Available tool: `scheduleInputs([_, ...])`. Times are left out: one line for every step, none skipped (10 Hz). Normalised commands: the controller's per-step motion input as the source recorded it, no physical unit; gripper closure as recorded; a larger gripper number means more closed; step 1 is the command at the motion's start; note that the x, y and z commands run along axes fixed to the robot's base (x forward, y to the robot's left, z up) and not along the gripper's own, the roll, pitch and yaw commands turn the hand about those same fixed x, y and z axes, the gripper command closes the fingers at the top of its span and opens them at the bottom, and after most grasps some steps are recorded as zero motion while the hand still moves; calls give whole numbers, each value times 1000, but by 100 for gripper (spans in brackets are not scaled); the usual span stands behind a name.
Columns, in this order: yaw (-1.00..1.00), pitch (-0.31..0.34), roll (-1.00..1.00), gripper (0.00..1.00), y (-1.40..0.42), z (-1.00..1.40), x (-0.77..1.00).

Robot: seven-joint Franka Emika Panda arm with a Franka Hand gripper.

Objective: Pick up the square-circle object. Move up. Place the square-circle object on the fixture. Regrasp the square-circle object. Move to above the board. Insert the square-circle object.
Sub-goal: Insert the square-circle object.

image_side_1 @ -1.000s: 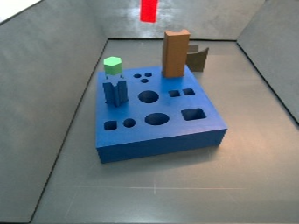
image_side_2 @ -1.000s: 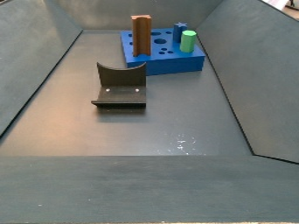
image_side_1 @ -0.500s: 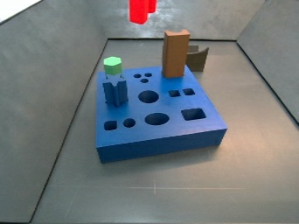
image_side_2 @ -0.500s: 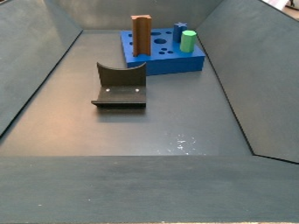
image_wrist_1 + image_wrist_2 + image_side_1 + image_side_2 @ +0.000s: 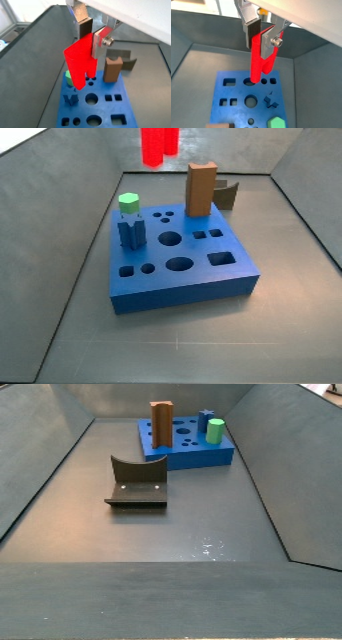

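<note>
Gripper [image 5: 92, 36] high above board [image 5: 100, 102], silver fingers [image 5: 270, 37] clamped on top end of square-circle object [image 5: 80, 60]; red piece hangs straight down, notched tip lowest. In side view, only red block [image 5: 158, 145] shows at upper edge, well clear of blue slab.

Risk, my guess: tip misaligned with hole, catches rim on descent, piece twists in grip. Green peg [image 5: 276, 122], blue peg [image 5: 271, 102] stand close; could clip them. Fixture [image 5: 202, 188] just beside board's far edge.

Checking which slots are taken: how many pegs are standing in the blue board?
3: a green peg and a dark blue peg, together at one board corner, and a brown peg at another. The claw holds the red block above.
</note>
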Motion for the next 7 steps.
scheduleInputs([-851, -66, -173, 100, -69, -303, 0])
scheduleInputs([-851, -67, -173, 100, -71, -306, 0])
scheduleInputs([-849, -66, -164, 100, -77, -306, 0])
scheduleInputs([-849, -67, -174, 100, -74, -306, 0])
scheduleInputs([-811, -69, -180, 100, -111, -274, 0])
scheduleInputs([-549, -110, -149, 100, -434, -349, -23])
scheduleInputs([-429, -124, -127, 100, -589, -386, -31])
